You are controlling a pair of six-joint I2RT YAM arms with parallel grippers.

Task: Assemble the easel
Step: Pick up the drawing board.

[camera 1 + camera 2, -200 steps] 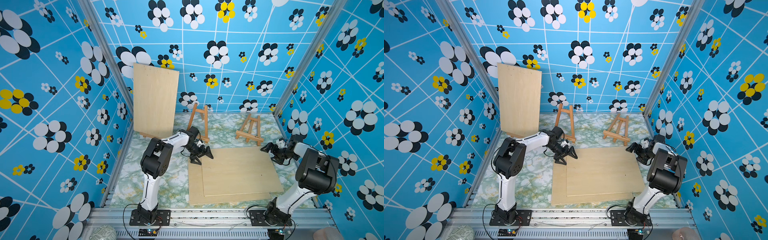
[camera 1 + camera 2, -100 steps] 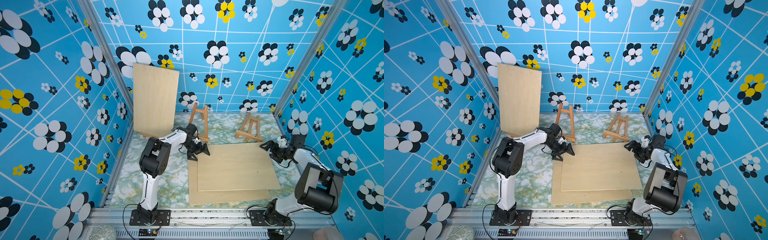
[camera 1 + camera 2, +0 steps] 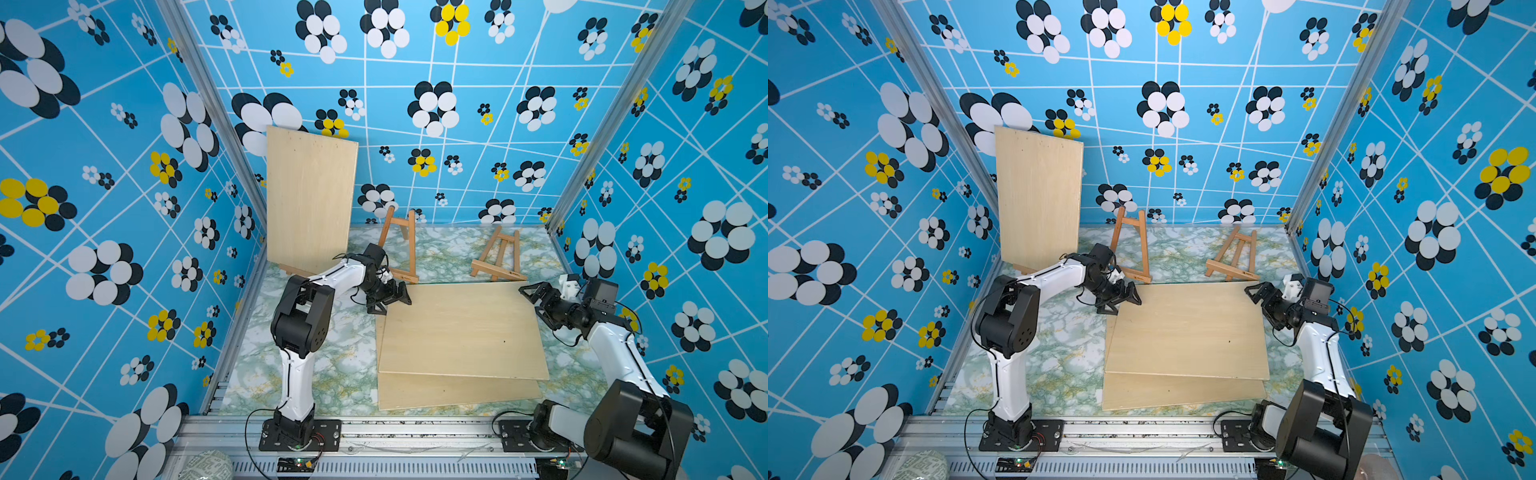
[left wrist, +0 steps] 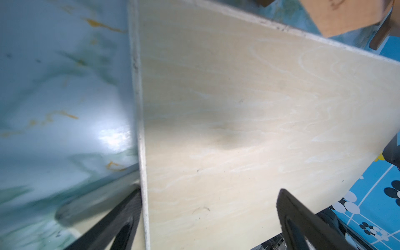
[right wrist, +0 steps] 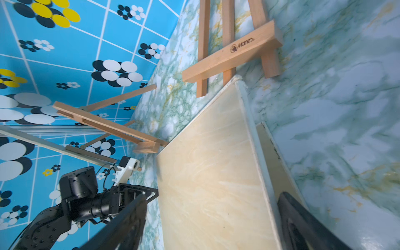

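At top board (image 3: 461, 332) corners: left end effector (image 3: 392, 301), right end effector (image 3: 533, 297) wide, empty. Step: grasp it. Next: close both, lift onto easel (image 3: 500, 259).

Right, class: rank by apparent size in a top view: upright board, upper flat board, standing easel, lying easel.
1. upper flat board
2. upright board
3. standing easel and lying easel: too alike to rank.
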